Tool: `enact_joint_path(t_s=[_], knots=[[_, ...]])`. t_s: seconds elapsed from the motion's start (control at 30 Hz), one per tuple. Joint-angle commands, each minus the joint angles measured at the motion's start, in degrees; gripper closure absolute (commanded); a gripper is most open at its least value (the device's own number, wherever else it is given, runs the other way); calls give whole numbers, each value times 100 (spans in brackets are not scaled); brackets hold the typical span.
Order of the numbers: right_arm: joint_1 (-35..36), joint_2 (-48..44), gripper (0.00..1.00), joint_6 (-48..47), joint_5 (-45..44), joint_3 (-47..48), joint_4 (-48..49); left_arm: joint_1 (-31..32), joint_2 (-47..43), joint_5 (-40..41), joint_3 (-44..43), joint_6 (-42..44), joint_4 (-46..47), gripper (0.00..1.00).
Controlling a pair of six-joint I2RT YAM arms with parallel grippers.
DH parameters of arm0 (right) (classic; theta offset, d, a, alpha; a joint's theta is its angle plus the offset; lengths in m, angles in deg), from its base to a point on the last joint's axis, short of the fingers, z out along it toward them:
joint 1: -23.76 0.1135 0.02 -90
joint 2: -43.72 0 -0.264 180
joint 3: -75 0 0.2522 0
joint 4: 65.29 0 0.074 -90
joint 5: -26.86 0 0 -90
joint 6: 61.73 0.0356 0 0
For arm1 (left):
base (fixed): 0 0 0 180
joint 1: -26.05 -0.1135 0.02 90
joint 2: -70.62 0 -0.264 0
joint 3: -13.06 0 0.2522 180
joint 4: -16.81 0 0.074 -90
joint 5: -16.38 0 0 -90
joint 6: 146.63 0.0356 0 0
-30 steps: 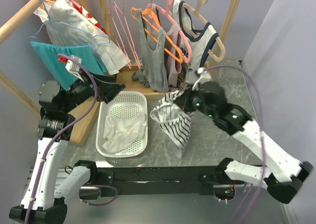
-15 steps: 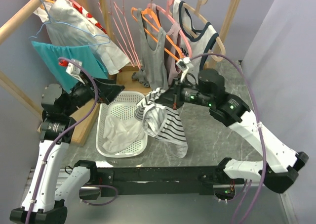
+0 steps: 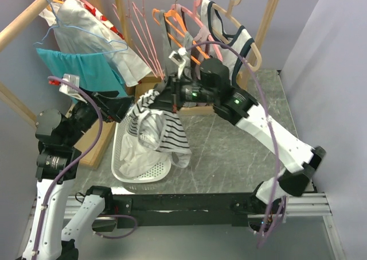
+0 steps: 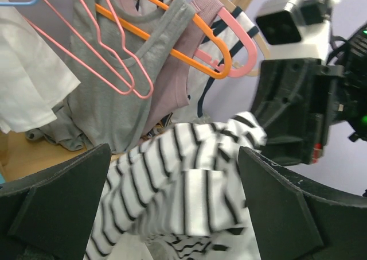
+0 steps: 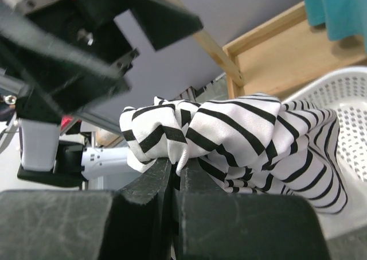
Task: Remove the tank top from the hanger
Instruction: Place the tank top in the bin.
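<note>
My right gripper (image 3: 163, 98) is shut on a black-and-white striped tank top (image 3: 157, 129) and holds it over the white basket (image 3: 119, 156). The top hangs bunched from the closed jaws (image 5: 229, 128). It is off any hanger. My left gripper (image 3: 120, 106) is open and empty just left of the top; its wide black fingers (image 4: 54, 197) frame the striped cloth (image 4: 195, 179). Other tank tops stay on hangers on the wooden rack: a grey one (image 3: 175, 47) on an orange hanger (image 3: 172, 20), a mauve one, and a white one with navy trim (image 3: 236, 45).
The basket holds a white garment (image 3: 137, 156). A second rack at left carries a white shirt (image 3: 92, 30) and a teal garment (image 3: 86, 70). Empty pink hangers (image 3: 140, 30) hang on the back rack. The grey marble table (image 3: 241, 151) lies to the right.
My right gripper has carried the striped top leftward from the table's middle to above the basket. My left arm has drawn back and down a little, still open.
</note>
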Motion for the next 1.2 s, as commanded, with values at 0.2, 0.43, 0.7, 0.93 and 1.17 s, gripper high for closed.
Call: enact_joint_path(t_s=[0.2, 0.43, 0.7, 0.93, 1.17], knots=[[171, 1014, 100, 733, 649, 482, 1733, 11, -107, 226, -13, 12, 71, 0], [312, 1260, 100, 892, 842, -494, 2692, 11, -98, 305, 40, 47, 10, 0], [453, 1788, 100, 848, 571, -1548, 2694, 11, -107, 507, 5, 99, -96, 1], [549, 1727, 98, 260, -1562, -1734, 369, 11, -28, 446, 40, 91, -88, 1], [602, 2183, 86, -320, -2383, -1602, -681, 11, 147, 428, 259, 178, -412, 1]])
